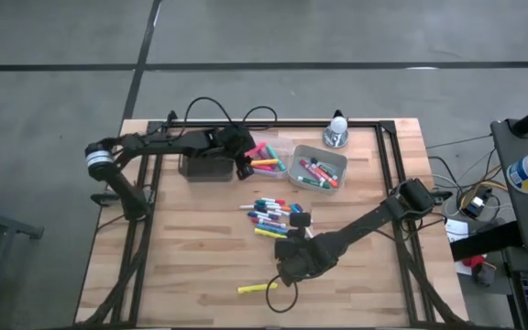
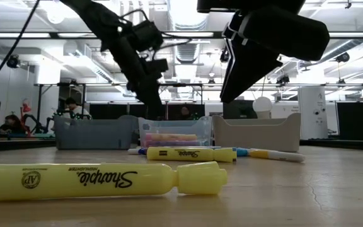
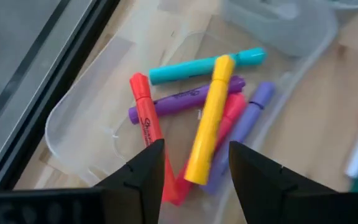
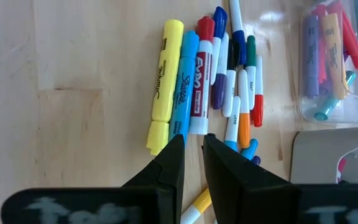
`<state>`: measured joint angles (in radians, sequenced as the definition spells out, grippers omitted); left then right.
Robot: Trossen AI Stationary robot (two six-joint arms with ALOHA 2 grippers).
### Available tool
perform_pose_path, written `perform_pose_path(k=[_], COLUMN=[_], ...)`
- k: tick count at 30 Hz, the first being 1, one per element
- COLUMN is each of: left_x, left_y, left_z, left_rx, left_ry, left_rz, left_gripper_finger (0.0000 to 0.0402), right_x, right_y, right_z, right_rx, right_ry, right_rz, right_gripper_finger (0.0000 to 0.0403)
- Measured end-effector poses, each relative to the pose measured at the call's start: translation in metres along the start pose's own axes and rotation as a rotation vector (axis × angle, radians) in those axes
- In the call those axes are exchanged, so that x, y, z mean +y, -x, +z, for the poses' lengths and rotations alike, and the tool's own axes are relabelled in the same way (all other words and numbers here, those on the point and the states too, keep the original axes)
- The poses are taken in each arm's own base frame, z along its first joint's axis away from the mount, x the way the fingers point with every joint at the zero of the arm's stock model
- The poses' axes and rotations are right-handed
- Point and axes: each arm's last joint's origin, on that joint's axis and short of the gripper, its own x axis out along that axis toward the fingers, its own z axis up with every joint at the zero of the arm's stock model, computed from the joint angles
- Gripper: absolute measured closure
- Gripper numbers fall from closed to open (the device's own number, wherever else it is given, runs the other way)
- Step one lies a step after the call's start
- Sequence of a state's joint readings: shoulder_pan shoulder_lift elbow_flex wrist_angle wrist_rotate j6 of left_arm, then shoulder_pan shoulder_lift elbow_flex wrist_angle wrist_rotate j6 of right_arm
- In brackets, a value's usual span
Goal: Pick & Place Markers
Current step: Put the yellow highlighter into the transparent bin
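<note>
Yellow marker (image 3: 211, 118) lies diagonally across others in clear bin (image 3: 79, 118), beneath part-open left hand (image 3: 194, 168).

Bright overhead ceiling lights (image 2: 188, 12) glare in the low view; the wrist views are softly blurred.

A wooden table (image 1: 191, 247) with a black frame along its edges carries everything. Along its far edge stand a dark bin (image 1: 205, 167) toward the left, a clear bin (image 1: 278, 147) of markers at the middle and a grey bin (image 1: 298, 174) of markers just right of it, with a small round silver thing (image 1: 336, 137) near the far right corner. A loose cluster of markers (image 1: 271, 216) lies flat at the middle of the table, and a single yellow highlighter (image 1: 257, 288) lies apart near the front edge.
</note>
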<state>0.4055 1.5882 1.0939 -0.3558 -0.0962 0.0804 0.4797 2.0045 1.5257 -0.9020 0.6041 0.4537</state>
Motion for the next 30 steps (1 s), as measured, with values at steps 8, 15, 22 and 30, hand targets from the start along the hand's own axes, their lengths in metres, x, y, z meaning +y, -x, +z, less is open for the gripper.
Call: perform_pose_path(k=[8,15,22,30], left_x=[-0.020,-0.059,-0.097,-0.122], left_y=[0.062,0.124,0.161,0.166], left_z=[0.008,0.002,-0.033,-0.076], left_rx=[-0.111,-0.249,-0.346,-0.509], left_ry=[0.004,-0.066,-0.119,-0.023], left_rz=[-0.126,-0.276,-0.464,-0.649], left_gripper_finger=[0.0231,0.0231,0.0232,0.0232], right_x=[0.006,0.009,0.000,-0.011], right_y=[0.000,-0.002,-0.012,-0.026], right_z=[0.010,0.016,0.017,0.020], right_rx=[-0.080,-0.102,-0.083,-0.054], right_ry=[-0.071,-0.092,-0.047,-0.067], right_rz=[0.072,0.171,0.156,0.206], right_gripper_finger=[0.0348,0.0285,0.0226,0.0232])
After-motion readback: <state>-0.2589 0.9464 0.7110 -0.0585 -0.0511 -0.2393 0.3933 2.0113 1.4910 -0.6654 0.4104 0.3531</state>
